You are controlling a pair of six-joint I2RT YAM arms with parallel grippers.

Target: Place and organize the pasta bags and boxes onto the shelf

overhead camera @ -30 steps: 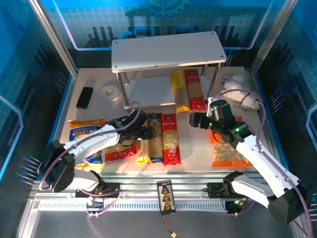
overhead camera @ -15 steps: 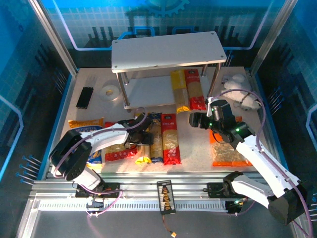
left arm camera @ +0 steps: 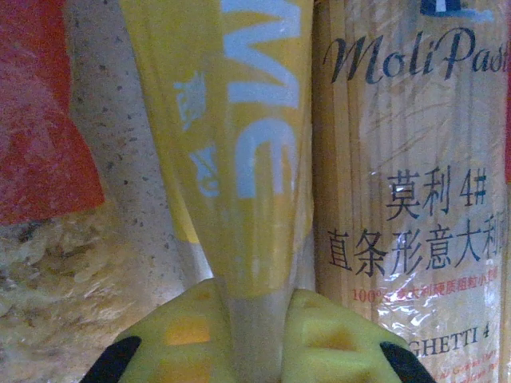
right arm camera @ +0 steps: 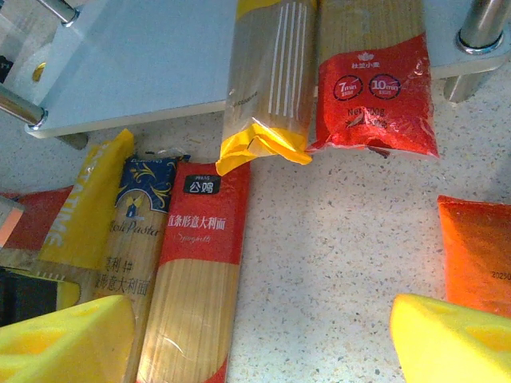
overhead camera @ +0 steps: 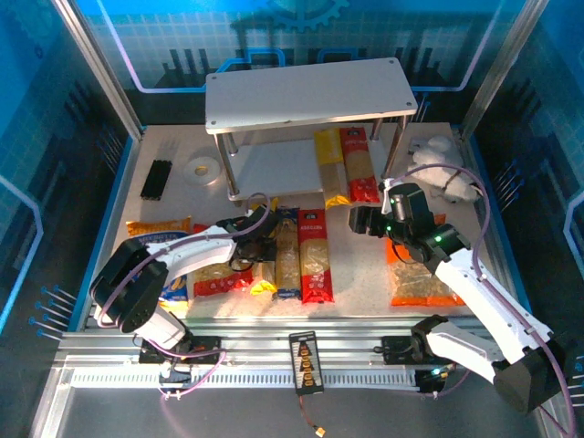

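Left claw [left arm camera: 254, 335]: pads closed on the yellow pack [left arm camera: 247, 159], its film pinched flat between them. Over the last second the left arm has folded inward and the claw has settled onto this pack. The grasp looks made, but the pack lies unlifted on the surface [overhead camera: 365, 265], with the blue-and-yellow pack [left arm camera: 399, 199] touching at 3 o'clock.

Right claw [right arm camera: 263, 335]: wide open, empty, unmoved.

Shelf [overhead camera: 301, 96]: at 12 o'clock. Its lower board already carries a second yellow pack [overhead camera: 330, 164] and a red pack [overhead camera: 359, 164].
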